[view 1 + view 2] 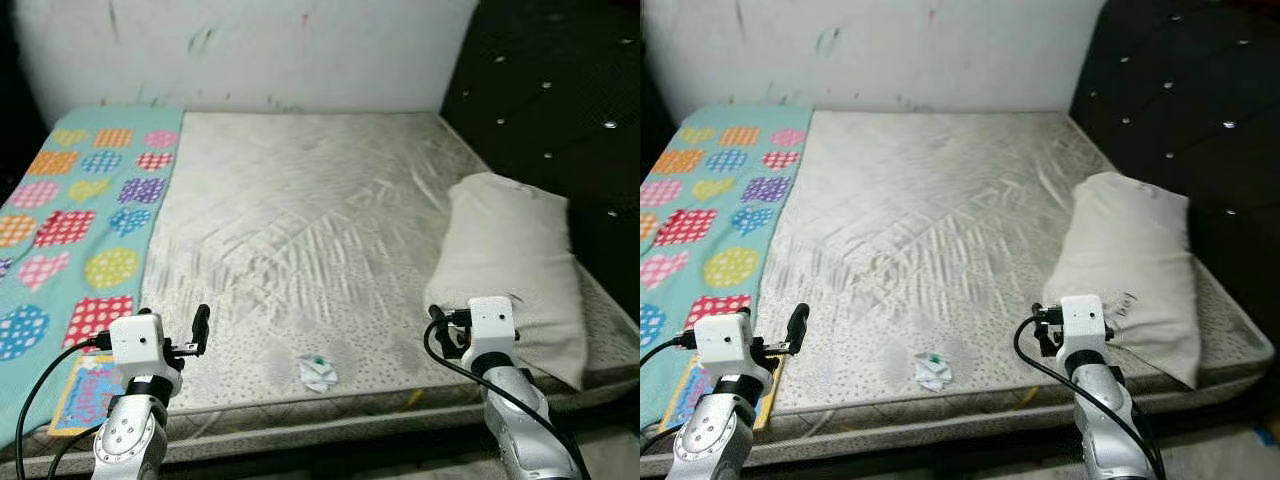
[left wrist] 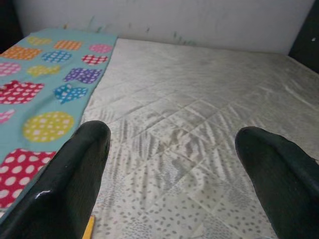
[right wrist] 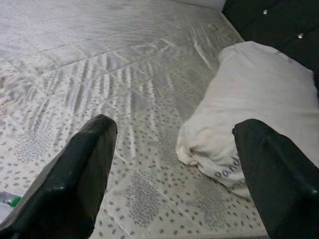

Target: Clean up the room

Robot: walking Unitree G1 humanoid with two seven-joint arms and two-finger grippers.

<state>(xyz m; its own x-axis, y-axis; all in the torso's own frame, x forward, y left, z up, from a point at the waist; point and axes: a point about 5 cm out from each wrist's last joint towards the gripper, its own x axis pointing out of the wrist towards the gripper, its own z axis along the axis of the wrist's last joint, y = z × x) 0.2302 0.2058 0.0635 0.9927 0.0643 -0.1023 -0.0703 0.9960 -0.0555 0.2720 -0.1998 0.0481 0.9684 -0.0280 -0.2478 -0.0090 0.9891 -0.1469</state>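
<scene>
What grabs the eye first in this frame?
A bare quilted mattress fills the scene, with a bright patchwork blanket of hearts and dots along its left side. A white pillow lies on the right by the dark tufted headboard. A small crumpled wrapper sits near the front edge, between the open left gripper and open right gripper.

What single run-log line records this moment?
left end effector: open, empty | right end effector: open, empty | wrapper: on mattress | pillow: right side

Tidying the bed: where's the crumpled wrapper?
The crumpled wrapper lies on the mattress near its front edge, between the left gripper and right gripper.
</scene>
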